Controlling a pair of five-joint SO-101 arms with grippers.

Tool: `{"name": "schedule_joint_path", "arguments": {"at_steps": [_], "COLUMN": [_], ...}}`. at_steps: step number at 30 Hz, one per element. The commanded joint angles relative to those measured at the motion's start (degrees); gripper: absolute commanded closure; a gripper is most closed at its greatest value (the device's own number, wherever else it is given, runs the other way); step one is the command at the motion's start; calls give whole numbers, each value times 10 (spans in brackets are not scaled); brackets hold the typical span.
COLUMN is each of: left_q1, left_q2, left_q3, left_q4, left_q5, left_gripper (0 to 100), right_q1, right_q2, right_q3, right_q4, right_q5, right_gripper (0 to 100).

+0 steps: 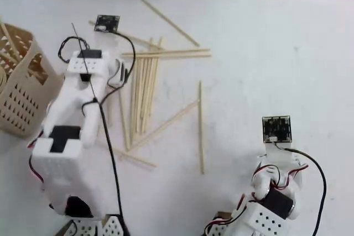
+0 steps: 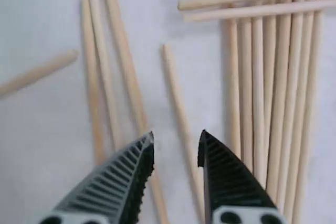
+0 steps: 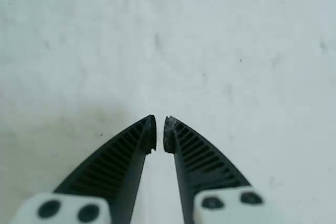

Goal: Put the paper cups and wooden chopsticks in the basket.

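Wooden chopsticks (image 1: 145, 89) lay scattered across the middle of the worktop (image 1: 276, 53); left fingers (image 2: 137, 169) hovered open above them, right fingers (image 3: 140, 142) closed on nothing near the front edge.

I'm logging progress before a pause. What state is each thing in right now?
left gripper: open, empty, above the chopsticks.
right gripper: shut, empty, over bare table.
chopsticks: some lying loose on the table, some already in the basket.
basket: open-topped, at the table's edge beside the left arm.
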Motion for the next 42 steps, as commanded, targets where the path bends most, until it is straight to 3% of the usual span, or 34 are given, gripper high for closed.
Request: {"name": "schedule_joint_path", "arguments": {"at_steps": [1, 7, 24, 32, 38, 42], "left_q1": [-7, -43, -15, -7, -7, -7], "left_q2": [49, 67, 105, 182, 213, 213], "left_q3": [-98, -142, -133, -240, -286, -287], "left_q4": [60, 118, 120, 208, 233, 233], "left_q5": [14, 35, 18, 19, 15, 13], "left_gripper": [842, 790, 796, 806, 937, 943], "right_q1": [6, 6, 6, 6, 6, 6], "right_q2": [0, 0, 0, 0, 0, 0], "right_q3": [6, 6, 6, 6, 6, 6], "right_q4": [-2, -2, -2, -2, -2, -2], "right_q5": [-1, -1, -1, -1, -1, -1], "right_gripper": [954, 954, 954, 954, 954, 954]}}
